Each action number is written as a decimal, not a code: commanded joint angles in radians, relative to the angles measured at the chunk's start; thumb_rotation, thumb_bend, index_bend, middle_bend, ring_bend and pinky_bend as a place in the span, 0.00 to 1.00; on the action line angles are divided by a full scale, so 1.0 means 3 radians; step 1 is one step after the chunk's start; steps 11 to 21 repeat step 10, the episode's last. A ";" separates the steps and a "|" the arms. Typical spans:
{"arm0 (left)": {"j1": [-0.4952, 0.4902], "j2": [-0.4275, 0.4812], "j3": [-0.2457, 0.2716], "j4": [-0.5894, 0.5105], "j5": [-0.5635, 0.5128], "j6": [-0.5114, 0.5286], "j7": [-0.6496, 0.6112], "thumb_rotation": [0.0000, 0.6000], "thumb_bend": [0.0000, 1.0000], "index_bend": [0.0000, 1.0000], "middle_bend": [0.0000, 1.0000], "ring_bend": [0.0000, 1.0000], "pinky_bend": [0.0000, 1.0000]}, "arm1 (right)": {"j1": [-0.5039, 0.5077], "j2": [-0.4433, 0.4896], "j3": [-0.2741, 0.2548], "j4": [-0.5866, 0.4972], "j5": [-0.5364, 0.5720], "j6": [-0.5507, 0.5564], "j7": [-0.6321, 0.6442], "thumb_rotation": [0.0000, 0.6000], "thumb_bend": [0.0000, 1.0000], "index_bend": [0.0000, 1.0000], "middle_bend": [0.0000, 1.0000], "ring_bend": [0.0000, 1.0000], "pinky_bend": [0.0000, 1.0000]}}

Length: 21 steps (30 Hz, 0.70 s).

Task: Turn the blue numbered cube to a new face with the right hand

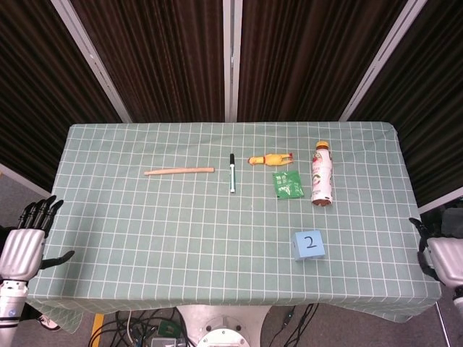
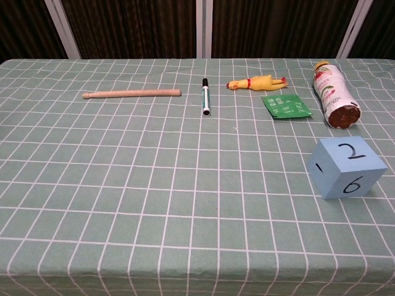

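Note:
The blue numbered cube [image 1: 309, 245] [image 2: 345, 166] rests alone on the checked tablecloth at the front right, with 2 on top, 6 on the near face and 1 on its left face. My right hand [image 1: 443, 260] hangs off the table's right edge in the head view, far from the cube and holding nothing; how its fingers lie is unclear. My left hand [image 1: 24, 244] is beside the front left corner, off the table, fingers spread and empty. Neither hand appears in the chest view.
Behind the cube lie a bottle on its side [image 1: 321, 174] [image 2: 334, 95], a green packet [image 1: 288, 183] [image 2: 285, 106], a yellow rubber chicken [image 1: 270, 159] [image 2: 256, 82], a marker pen [image 1: 232, 172] [image 2: 205, 96] and a wooden stick [image 1: 179, 171] [image 2: 131, 94]. The tablecloth [image 1: 181, 238] hangs over the front edge.

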 commanded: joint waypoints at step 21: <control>0.0008 0.0009 0.0002 -0.0010 0.0011 0.0015 0.0004 1.00 0.02 0.03 0.00 0.00 0.00 | -0.0795 -0.0740 0.0765 0.1016 -0.0395 0.0505 0.0284 1.00 0.00 0.00 0.00 0.00 0.00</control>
